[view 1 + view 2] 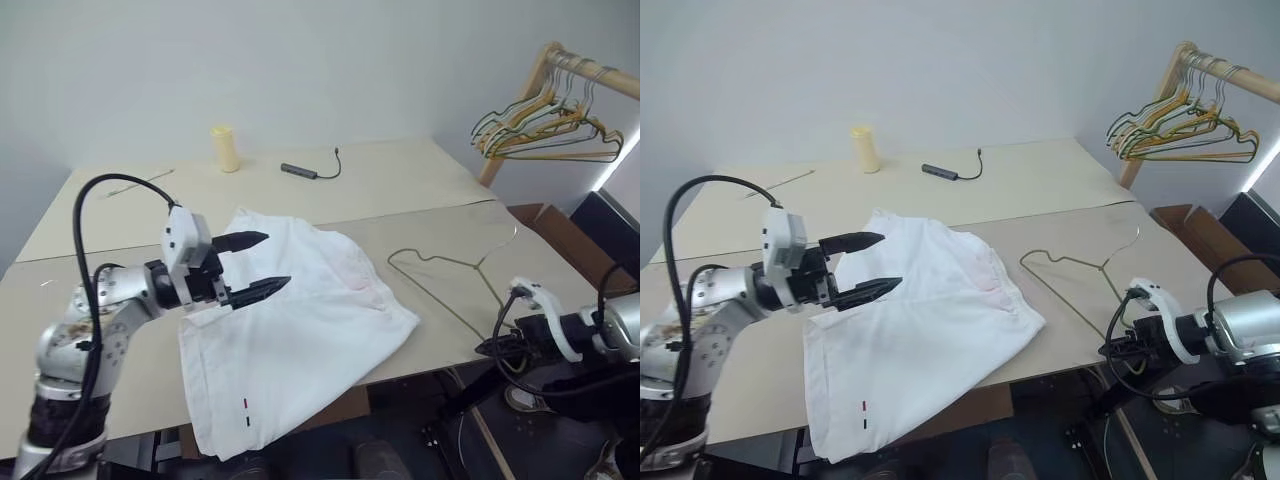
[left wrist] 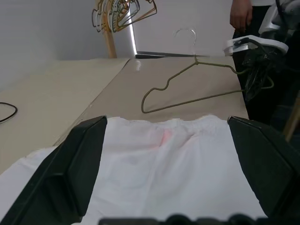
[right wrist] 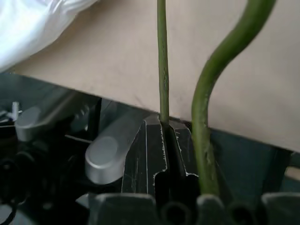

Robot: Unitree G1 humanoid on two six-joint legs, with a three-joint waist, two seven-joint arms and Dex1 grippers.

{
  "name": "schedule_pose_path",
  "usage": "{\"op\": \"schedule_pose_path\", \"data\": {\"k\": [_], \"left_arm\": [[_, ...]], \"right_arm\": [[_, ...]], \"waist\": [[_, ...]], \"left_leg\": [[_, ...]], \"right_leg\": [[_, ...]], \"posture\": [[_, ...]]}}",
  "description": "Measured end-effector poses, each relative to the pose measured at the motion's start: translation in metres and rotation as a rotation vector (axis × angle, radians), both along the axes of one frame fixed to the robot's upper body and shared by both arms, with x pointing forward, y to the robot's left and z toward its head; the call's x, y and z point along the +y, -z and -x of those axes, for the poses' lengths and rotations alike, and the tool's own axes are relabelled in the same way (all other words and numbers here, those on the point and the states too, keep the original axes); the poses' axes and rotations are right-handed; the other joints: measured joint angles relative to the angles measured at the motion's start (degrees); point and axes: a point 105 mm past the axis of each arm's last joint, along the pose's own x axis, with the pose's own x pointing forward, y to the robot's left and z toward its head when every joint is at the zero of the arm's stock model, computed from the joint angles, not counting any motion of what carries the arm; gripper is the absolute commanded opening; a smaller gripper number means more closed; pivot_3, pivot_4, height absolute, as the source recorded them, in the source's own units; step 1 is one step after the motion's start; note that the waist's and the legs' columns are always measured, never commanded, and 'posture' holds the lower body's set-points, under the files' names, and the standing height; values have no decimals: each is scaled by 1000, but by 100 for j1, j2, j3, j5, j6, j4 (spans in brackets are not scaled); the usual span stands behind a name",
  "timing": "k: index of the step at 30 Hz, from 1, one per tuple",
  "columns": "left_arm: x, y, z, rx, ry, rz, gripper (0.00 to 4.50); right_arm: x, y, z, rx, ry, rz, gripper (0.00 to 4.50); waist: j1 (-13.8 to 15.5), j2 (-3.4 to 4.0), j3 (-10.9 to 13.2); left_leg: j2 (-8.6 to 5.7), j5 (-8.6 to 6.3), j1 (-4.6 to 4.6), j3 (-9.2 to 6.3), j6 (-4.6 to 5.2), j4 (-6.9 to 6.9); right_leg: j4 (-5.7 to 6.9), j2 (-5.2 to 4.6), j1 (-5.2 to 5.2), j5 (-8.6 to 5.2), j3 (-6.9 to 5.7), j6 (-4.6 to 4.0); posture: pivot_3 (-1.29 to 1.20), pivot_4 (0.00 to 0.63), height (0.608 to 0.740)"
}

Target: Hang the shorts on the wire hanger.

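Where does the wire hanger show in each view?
Left eye: wire hanger, right of the shorts.
Right eye: wire hanger, table's right side.
Left wrist: beyond the shorts.
Right wrist: clamped in the right gripper.
Shared landmark: the shorts.

A pale beige table (image 1: 420, 180) made of joined panels fills the middle of the scene. Near its far edge stands a small yellow bottle (image 1: 226, 148), upright. Just to the right of it lies a dark grey adapter (image 1: 298, 171) with a short black cable (image 1: 333, 163) curling off its end. On the far left a thin stick (image 1: 138, 184) lies flat. Off the far right corner, a wooden rack (image 1: 548, 70) carries a bunch of spare hangers (image 1: 545, 125). A person's hand (image 2: 240, 14) shows beside the table.
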Motion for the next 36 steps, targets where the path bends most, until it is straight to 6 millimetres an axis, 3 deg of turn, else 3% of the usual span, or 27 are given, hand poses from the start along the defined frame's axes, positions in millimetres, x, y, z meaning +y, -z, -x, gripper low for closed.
{"op": "schedule_pose_path", "data": {"k": [4,16,26,30,36], "left_arm": [[1,6,13,48,70,-32,4477],[6,7,13,40,32,-30,4477],[9,11,18,45,5,-42,4477],[7,10,19,39,10,-45,4477],[5,6,20,11,25,-52,4477]], "right_arm": [[7,3,2,54,-43,-41,0],[18,-11,-16,18,-86,-137,0],[20,-19,15,64,-284,-67,0],[32,-12,0,57,-288,-83,0],[33,0,-40,15,-244,9,0]], "waist": [[51,3,-1],[284,6,0],[508,9,5],[525,11,7],[566,12,7]], "left_leg": [[1,0,-3,3,0,0],[6,-4,-9,10,-7,-1],[20,-15,-9,35,-19,-3],[27,-14,-2,76,-19,-2],[32,-16,-15,86,-22,-3]], "right_leg": [[-3,3,-3,1,1,-2],[-8,8,-10,4,0,-10],[-12,15,-19,-6,2,-23],[-10,21,-19,-7,7,-26],[-14,29,-28,-3,5,-30]], "posture": [[-138,4,740],[-110,11,740],[-81,21,740],[-77,16,740],[-53,13,740]]}}
